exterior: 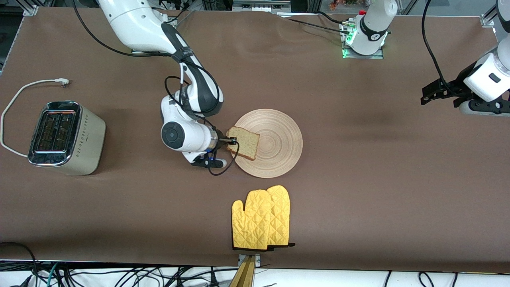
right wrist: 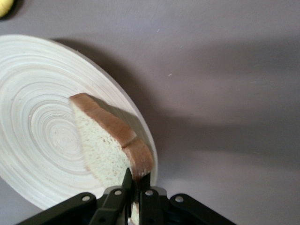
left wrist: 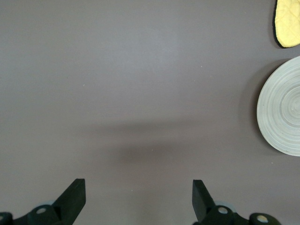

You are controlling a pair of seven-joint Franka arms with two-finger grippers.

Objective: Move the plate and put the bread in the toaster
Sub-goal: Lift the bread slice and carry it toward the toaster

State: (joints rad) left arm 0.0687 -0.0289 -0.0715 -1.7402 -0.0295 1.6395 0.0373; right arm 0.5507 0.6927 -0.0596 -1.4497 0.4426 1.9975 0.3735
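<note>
The round wooden plate [exterior: 271, 142] lies mid-table. The bread [exterior: 244, 142], a light-brown slice with a darker crust, is tilted up over the plate's edge toward the right arm's end. My right gripper [exterior: 232, 140] is shut on the bread's crust edge; in the right wrist view the bread [right wrist: 105, 140] stands on edge between its fingers [right wrist: 126, 180] over the plate [right wrist: 37, 140]. The cream toaster [exterior: 65, 137] with chrome top stands at the right arm's end of the table. My left gripper [exterior: 436, 92] is open and waits over the left arm's end of the table; the plate [left wrist: 281, 112] shows at its view's edge.
A pair of yellow oven mitts [exterior: 263, 219] lies nearer the front camera than the plate, close to the table's front edge. The toaster's white cord [exterior: 24, 89] loops on the table beside it. The brown table [exterior: 378, 179] is bare between plate and left gripper.
</note>
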